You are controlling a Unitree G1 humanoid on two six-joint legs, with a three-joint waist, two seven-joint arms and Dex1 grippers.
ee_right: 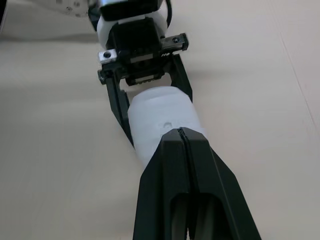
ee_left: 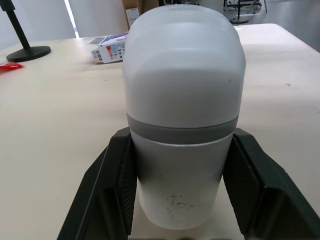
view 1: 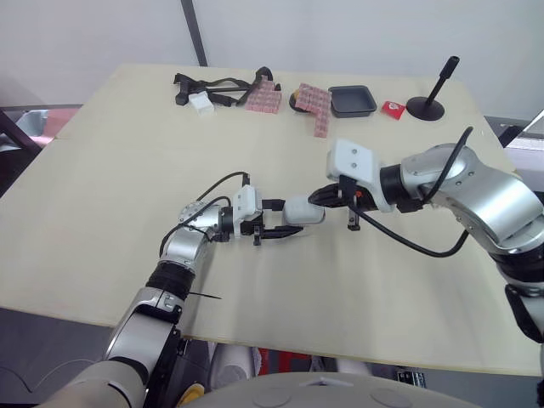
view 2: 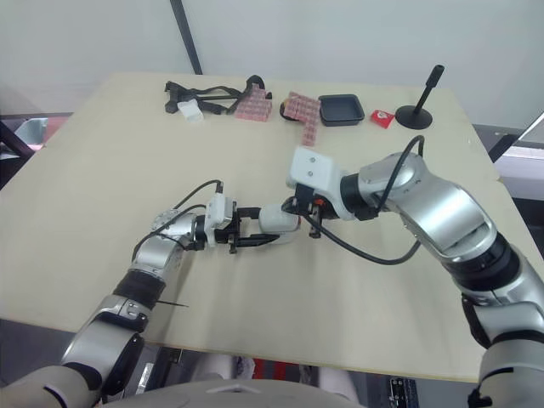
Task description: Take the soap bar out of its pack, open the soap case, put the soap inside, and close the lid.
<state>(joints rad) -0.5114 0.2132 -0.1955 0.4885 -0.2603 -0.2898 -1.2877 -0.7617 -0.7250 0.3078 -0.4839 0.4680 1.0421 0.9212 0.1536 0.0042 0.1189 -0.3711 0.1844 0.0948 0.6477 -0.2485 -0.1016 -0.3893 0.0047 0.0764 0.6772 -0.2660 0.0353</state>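
Pale beige table [view 1: 102,212] fills your workspace, with a white wall behind it. Along the far edge you have a black strap assembly [view 1: 212,87], two pink patterned packs [view 1: 264,98] [view 1: 314,104], a shallow black tray [view 1: 351,113] showing its dark floor, a small red packet [view 1: 392,108] just beside the tray, and a black stand [view 1: 431,102]. The soap case [view 1: 303,211] is well apart from all of these, near the middle of the table, held upright between your two arms. It is a white, rounded, opaque capsule; in the left wrist view a grey band separates the paler lid from the body, the two halves sit together, and you cannot tell what is inside. A few dark specks mark the body. Your left gripper [view 1: 293,218] is clamped on the case, one black finger [ee_left: 107,200] pressed along each side of the body. Your right gripper [ee_right: 181,132] meets the case from the opposite side: its two fingers are pressed together with only a thin seam between them, and their joined tip rests on the top of the lid end. You cannot tell whether the case touches the table beneath it.
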